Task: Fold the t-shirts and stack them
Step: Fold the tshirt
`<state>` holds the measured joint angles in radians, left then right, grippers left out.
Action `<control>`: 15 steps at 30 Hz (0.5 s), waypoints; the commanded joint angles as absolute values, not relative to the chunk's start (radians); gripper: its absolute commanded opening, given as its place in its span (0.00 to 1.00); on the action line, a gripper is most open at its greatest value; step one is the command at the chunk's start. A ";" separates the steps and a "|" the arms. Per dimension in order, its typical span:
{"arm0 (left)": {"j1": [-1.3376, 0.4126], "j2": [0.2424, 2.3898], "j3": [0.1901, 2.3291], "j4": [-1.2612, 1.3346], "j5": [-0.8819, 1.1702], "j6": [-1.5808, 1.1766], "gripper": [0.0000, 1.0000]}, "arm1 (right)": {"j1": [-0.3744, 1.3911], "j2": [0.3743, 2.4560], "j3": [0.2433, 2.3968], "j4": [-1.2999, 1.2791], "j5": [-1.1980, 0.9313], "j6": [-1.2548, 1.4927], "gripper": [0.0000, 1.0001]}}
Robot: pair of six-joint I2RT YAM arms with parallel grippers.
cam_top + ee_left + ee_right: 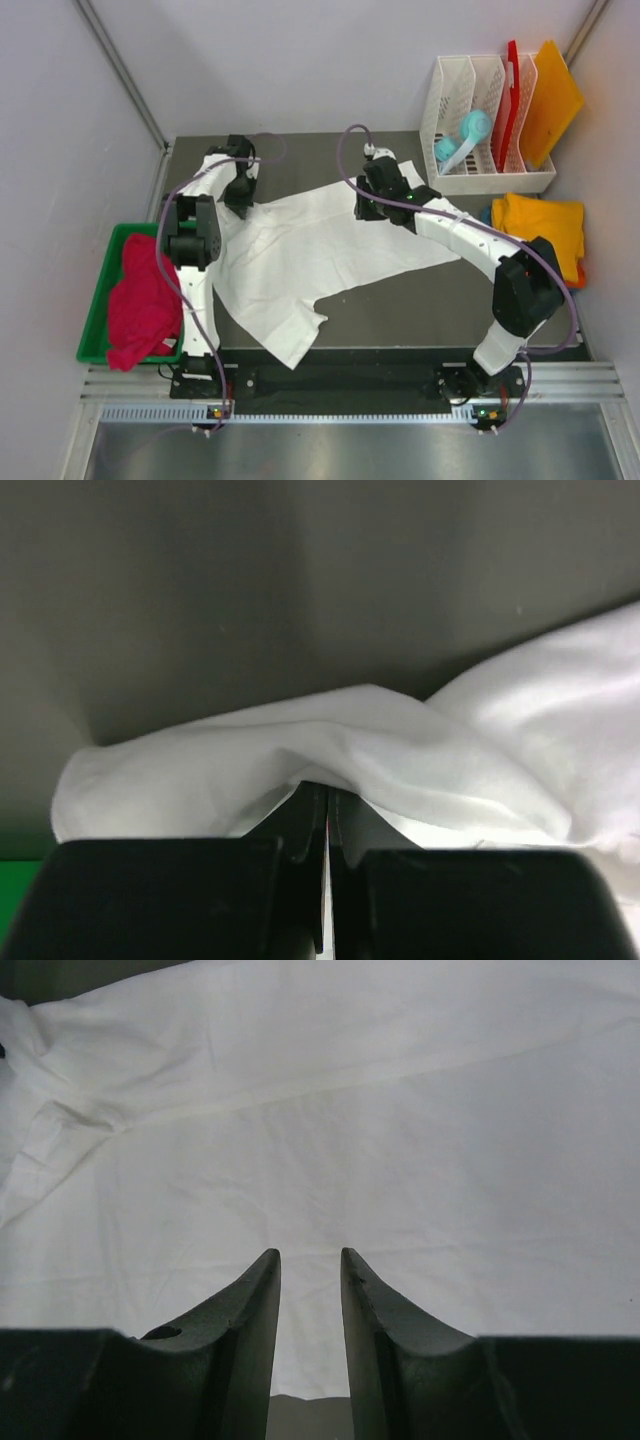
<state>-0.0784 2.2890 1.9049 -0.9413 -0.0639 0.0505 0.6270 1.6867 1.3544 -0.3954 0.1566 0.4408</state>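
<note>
Left wrist: left gripper (326, 798) has its jaws closed, pinching a raised fold of the white t-shirt (440, 760). The cloth humps over the fingertips and spreads off to the right of the jaws. Ahead of the jaws is the dark table (300, 580).

Right wrist: right gripper (307, 1256) has its jaws parted by a narrow gap, with nothing between them. The tips are well above flat white cloth, which fills the view ahead of the jaws and to both sides. The tips do not touch the cloth. A creased seam runs across ahead of the jaws and to their left.

Top external: the white t-shirt lies spread on the table, with the left jaws at its left edge and the right jaws at its far edge. The crimson-pink t-shirt (140, 300) is heaped in the green bin (95, 310), off to the left of the left jaws. The yellow-orange t-shirt (540, 225) lies folded well to the right of the right jaws, just beside the white rack (450, 95).
</note>
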 commanded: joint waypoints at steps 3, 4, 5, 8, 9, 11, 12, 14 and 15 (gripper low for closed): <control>-0.072 2.472 2.103 -0.920 -0.156 0.095 0.00 | 0.638 1.594 1.313 -0.417 0.219 0.485 0.31; -0.072 2.485 2.141 -0.922 -0.161 0.101 0.00 | 0.640 1.592 1.310 -0.423 0.225 0.489 0.31; -0.072 2.496 2.157 -0.920 -0.164 0.104 0.00 | 0.640 1.591 1.304 -0.429 0.229 0.492 0.31; -0.071 2.536 2.219 -0.914 -0.190 0.123 0.00 | 0.640 1.577 1.286 -0.434 0.241 0.505 0.31; -0.072 2.552 2.236 -0.922 -0.202 0.127 0.00 | 0.641 1.572 1.282 -0.436 0.242 0.505 0.31; -0.072 2.560 2.256 -0.922 -0.210 0.140 0.00 | 0.641 1.571 1.276 -0.443 0.255 0.509 0.31; -0.072 2.563 2.256 -0.905 -0.215 0.147 0.00 | 0.641 1.568 1.273 -0.446 0.261 0.512 0.31; -0.072 2.571 2.273 -0.878 -0.254 0.181 0.00 | 0.641 1.566 1.269 -0.449 0.268 0.515 0.31; -0.072 2.592 2.295 -0.870 -0.271 0.192 0.00 | 0.641 1.568 1.270 -0.452 0.268 0.515 0.31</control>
